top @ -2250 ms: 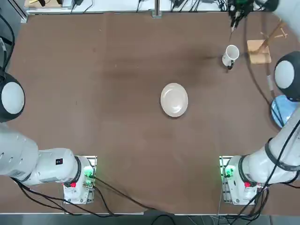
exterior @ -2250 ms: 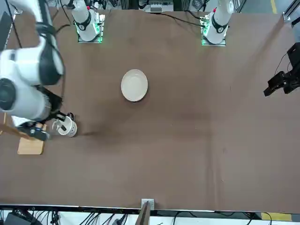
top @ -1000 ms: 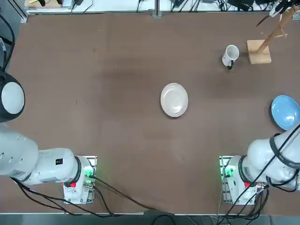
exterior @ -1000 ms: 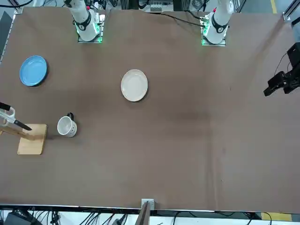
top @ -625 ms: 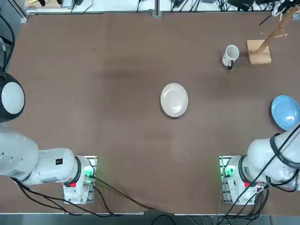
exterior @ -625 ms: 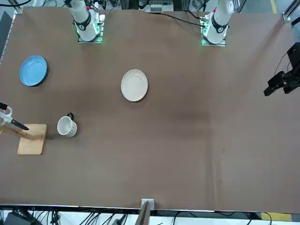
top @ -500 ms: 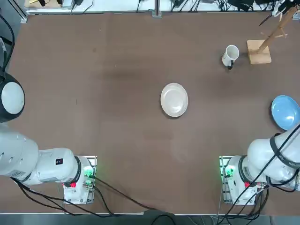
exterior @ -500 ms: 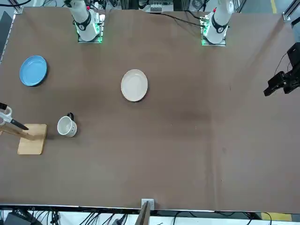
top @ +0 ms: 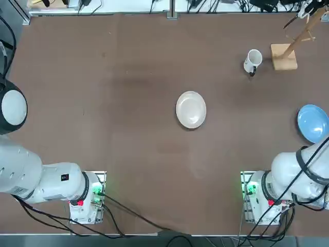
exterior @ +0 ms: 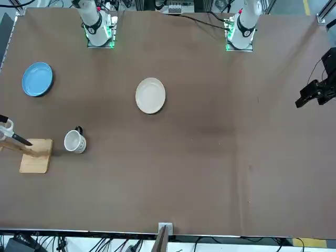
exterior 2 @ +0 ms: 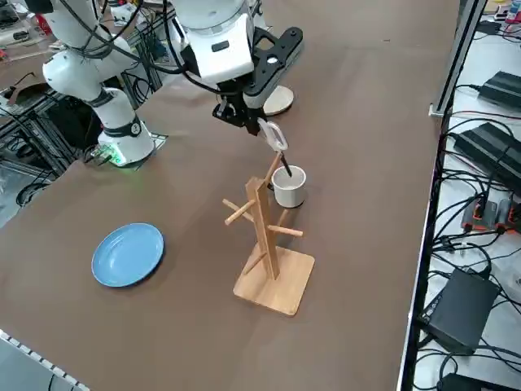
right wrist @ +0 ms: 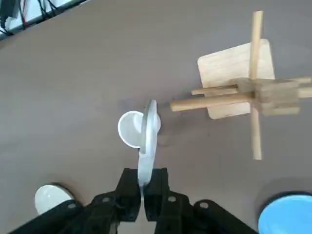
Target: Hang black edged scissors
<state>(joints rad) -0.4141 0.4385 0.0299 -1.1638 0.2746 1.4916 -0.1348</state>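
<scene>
The black edged scissors [exterior 2: 277, 140] hang in the air beside the tip of the wooden peg rack's [exterior 2: 264, 236] upper peg, dark blade pointing down toward the white mug [exterior 2: 288, 186]. My right gripper [exterior 2: 253, 121] is shut on their pale handle. In the wrist view the gripper [right wrist: 143, 187] pinches the scissors [right wrist: 147, 139] edge-on, and the nearest peg tip of the rack [right wrist: 253, 87] ends just short of the handle. In the front view the scissors [exterior: 18, 139] show at the picture's left edge over the rack base [exterior: 35, 156]. The top view shows the scissors [top: 298, 16] at the far right corner.
The mug [exterior: 75, 142] stands next to the rack base. A blue plate [exterior: 37, 79] lies nearer the right arm's base, and a white plate [exterior: 150, 95] sits mid-table. The table's far and right edges run close to the rack.
Since the earliest frames my right arm has swung from over the mug toward the rack, uncovering the blue plate. Over the last second the scissors barely move.
</scene>
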